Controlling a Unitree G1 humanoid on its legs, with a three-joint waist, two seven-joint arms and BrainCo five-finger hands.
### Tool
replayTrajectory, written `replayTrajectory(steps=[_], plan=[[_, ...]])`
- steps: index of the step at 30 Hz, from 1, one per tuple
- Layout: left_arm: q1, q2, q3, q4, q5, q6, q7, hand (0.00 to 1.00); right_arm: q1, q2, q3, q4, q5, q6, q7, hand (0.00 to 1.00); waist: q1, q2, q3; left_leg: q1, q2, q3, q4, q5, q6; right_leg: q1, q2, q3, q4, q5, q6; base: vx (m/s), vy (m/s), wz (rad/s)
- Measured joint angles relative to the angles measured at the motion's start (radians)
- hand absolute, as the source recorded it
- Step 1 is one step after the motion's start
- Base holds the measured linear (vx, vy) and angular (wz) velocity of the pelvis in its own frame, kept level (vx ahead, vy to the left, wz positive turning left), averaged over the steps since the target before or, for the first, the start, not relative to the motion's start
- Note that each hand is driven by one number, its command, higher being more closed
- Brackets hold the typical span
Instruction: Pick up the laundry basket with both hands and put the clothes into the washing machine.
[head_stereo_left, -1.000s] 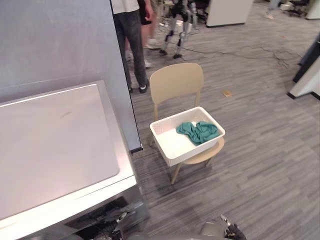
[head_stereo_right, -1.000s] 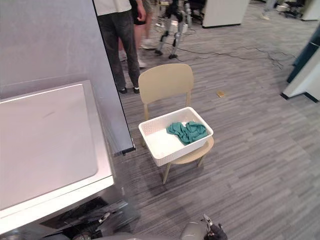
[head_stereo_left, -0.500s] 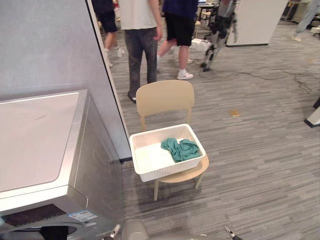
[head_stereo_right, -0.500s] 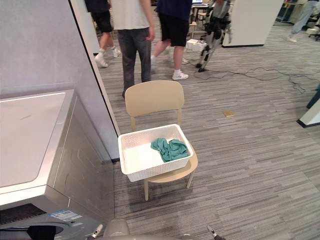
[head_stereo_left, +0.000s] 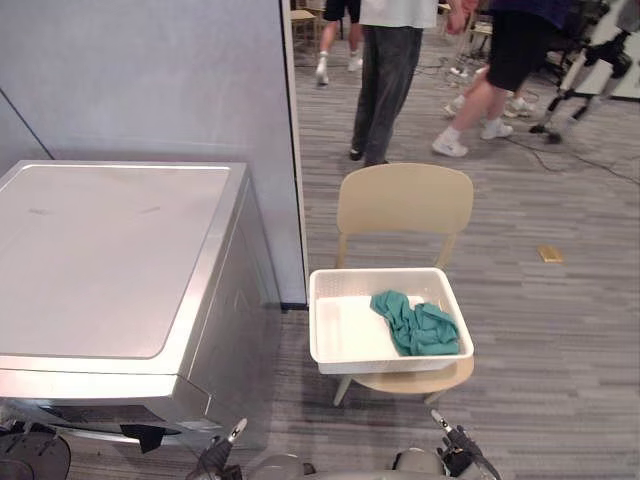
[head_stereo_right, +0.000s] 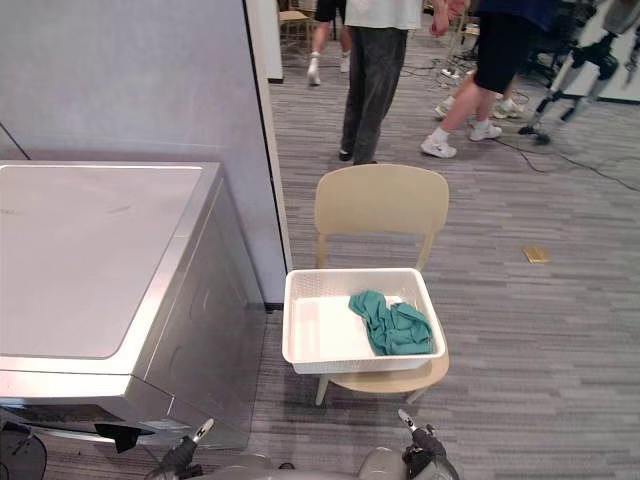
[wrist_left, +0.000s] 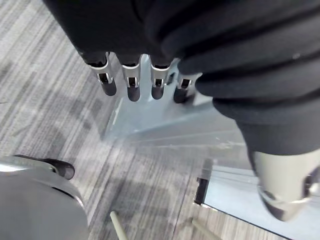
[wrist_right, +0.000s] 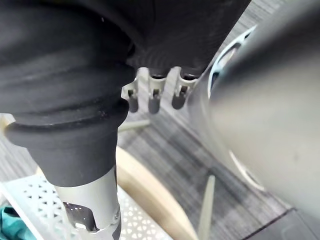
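1. The view has swung vs 0.5 s ago. The whole scene shifted, so the cam moved, not the things. The laundry basket (head_stereo_left: 390, 361) now sits near mid-frame, straight ahead. The washing machine (head_stereo_left: 110, 250) is close on the robot's left, w/ more of its top showing.
2. The basket itself hasn't moved: it's on the chair (head_stereo_left: 404, 200) seat, overhanging the seat's left edge, long side facing the robot. The clothes (head_stereo_left: 418, 327) are a green bundle inside, in the right half, toward the front-right corner.
3. People (head_stereo_left: 385, 70) behind the chair have walked on and are well apart from the basket.
4. Left hand (wrist_left: 131, 80): fingers straight, a bit apart, holding nothing, low over the floor (head_stereo_left: 560, 330).
5. Right hand (wrist_right: 155, 95): same, fingers straight and empty, w/ the chair seat and the basket's perforated wall just past it.
6. Meaning: line-up looks about done, but the grasp hasn't started. The basket's short ends lie L & R of the robot, which suits a two-hand lift.
7. Next, prob.: close in, lower, and put one hand to each short-end rim.
8. Watch: the load sits to the right, so the basket may tip that way. The machine is tight on the left, so there's little room for that arm.
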Motion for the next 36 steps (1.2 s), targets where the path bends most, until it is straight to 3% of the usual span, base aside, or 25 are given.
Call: replayTrajectory(steps=[2, 3, 4, 5, 6, 10, 13, 15, 16, 19, 23, 28, 33, 36], plan=[[-0.002, 0.0, -0.003, -0.001, 0.0, -0.001, 0.003, 0.0, 0.024, 0.0, -0.032, -0.002, 0.0, -0.003, 0.0, 0.0, -0.001, -0.002, -0.005, 0.012, 0.01, -0.037, -0.023, 0.01, -0.017, 0.017, -0.019, -0.006, -0.157, -0.004, -0.016, 0.16, -0.207, 0.62], [-0.012, 0.003, -0.005, -0.002, 0.002, -0.007, 0.003, 0.0, 0.04, 0.003, -0.074, 0.008, -0.001, 0.001, -0.003, 0.0, -0.002, -0.013, -0.011, 0.003, 0.017, -0.074, -0.036, 0.019, -0.036, 0.035, -0.017, 0.044, -0.334, 0.009, -0.014, 0.1, -0.242, 0.68], [-0.013, 0.009, -0.014, -0.002, 0.003, -0.013, 0.002, 0.0, 0.044, 0.006, -0.099, 0.018, -0.001, 0.004, -0.004, 0.0, -0.003, -0.024, -0.018, 0.001, 0.018, -0.085, -0.042, 0.023, -0.048, 0.053, -0.006, 0.073, -0.411, 0.038, -0.009, 0.09, -0.302, 0.82], [-0.012, 0.022, -0.036, -0.002, 0.01, -0.023, 0.0, 0.0, 0.05, 0.015, -0.144, 0.043, -0.001, 0.005, -0.006, 0.0, -0.01, -0.053, -0.028, 0.0, 0.013, -0.111, -0.05, 0.023, -0.078, 0.085, -0.006, 0.105, -0.55, 0.173, 0.035, 0.08, -0.386, 0.58], [-0.013, 0.03, -0.043, 0.001, 0.017, -0.025, -0.001, 0.0, 0.054, 0.018, -0.182, 0.064, 0.0, 0.009, -0.013, 0.0, -0.018, -0.059, -0.033, 0.008, 0.027, -0.129, -0.066, 0.028, -0.102, 0.126, 0.008, 0.086, -0.616, 0.134, 0.077, 0.08, -0.415, 0.4], [-0.014, -0.036, -0.04, 0.024, 0.029, -0.029, -0.004, 0.0, 0.072, -0.002, -0.254, 0.075, 0.001, 0.021, -0.016, 0.0, -0.029, 0.01, -0.057, 0.01, 0.131, -0.147, -0.128, 0.057, -0.158, 0.21, 0.133, 0.02, -0.807, 0.171, 0.024, 0.03, -0.321, 0.03], [-0.007, -0.035, 0.003, 0.023, 0.029, -0.032, -0.019, 0.0, 0.084, 0.002, -0.244, 0.064, 0.0, 0.024, -0.022, 0.0, -0.025, 0.006, -0.065, 0.004, 0.201, -0.151, -0.131, 0.058, -0.195, 0.226, 0.206, 0.009, -0.866, 0.19, -0.007, -0.02, -0.213, -0.02], [-0.003, -0.032, 0.038, 0.024, 0.03, -0.031, -0.022, 0.0, 0.094, 0.011, -0.199, -0.054, -0.001, 0.027, -0.035, 0.0, -0.028, 0.003, -0.071, -0.008, 0.221, -0.146, -0.151, 0.07, -0.213, 0.223, 0.229, 0.013, -0.889, 0.201, -0.02, -0.04, -0.126, -0.14], [-0.002, -0.032, 0.056, 0.023, 0.03, -0.03, -0.022, 0.0, 0.127, 0.028, -0.145, -0.224, -0.015, 0.026, -0.054, 0.0, -0.03, -0.002, -0.07, -0.014, 0.227, -0.145, -0.161, 0.077, -0.224, 0.218, 0.237, 0.013, -0.902, 0.209, -0.022, -0.02, -0.065, -0.05], [0.018, -0.041, 0.072, 0.009, 0.029, -0.03, -0.02, 0.0, 0.197, 0.039, -0.023, -0.695, -0.129, 0.005, -0.112, 0.0, -0.049, -0.004, -0.083, -0.027, 0.228, -0.135, -0.162, 0.081, -0.226, 0.22, 0.239, 0.012, -0.932, 0.229, -0.027, -0.01, -0.016, -0.01], [0.031, -0.044, 0.025, -0.004, 0.043, -0.032, -0.015, 0.0, 0.177, 0.052, 0.033, -1.042, -0.338, -0.042, -0.163, 0.0, -0.048, 0.0, -0.112, -0.039, 0.216, -0.125, -0.18, 0.089, -0.223, 0.224, 0.24, 0.014, -0.99, 0.262, -0.022, 0.0, -0.002, -0.01], [0.022, -0.013, -0.085, -0.008, 0.113, -0.033, -0.014, 0.0, 0.077, -0.006, 0.169, -1.094, -0.513, -0.045, -0.163, 0.0, -0.045, 0.005, -0.114, -0.038, 0.212, -0.117, -0.198, 0.095, -0.223, 0.216, 0.237, 0.02, -0.997, 0.271, -0.022, 0.0, 0.012, -0.04], [0.011, -0.008, -0.174, -0.058, 0.148, -0.046, -0.022, 0.0, -0.077, -0.18, 0.374, -1.095, -0.592, -0.051, -0.064, 0.0, -0.013, 0.006, -0.113, -0.072, 0.207, -0.137, -0.196, 0.098, -0.224, 0.194, 0.234, 0.007, -0.997, 0.273, -0.021, -0.01, 0.003, 0.11], [0.007, -0.008, -0.19, -0.073, 0.148, -0.054, -0.023, 0.0, -0.226, -0.248, 0.456, -0.965, -0.597, -0.065, -0.007, 0.0, -0.004, 0.012, -0.086, -0.094, 0.198, -0.18, -0.195, 0.112, -0.226, 0.194, 0.225, -0.039, -0.997, 0.273, -0.021, -0.01, 0.0, 0.41]])
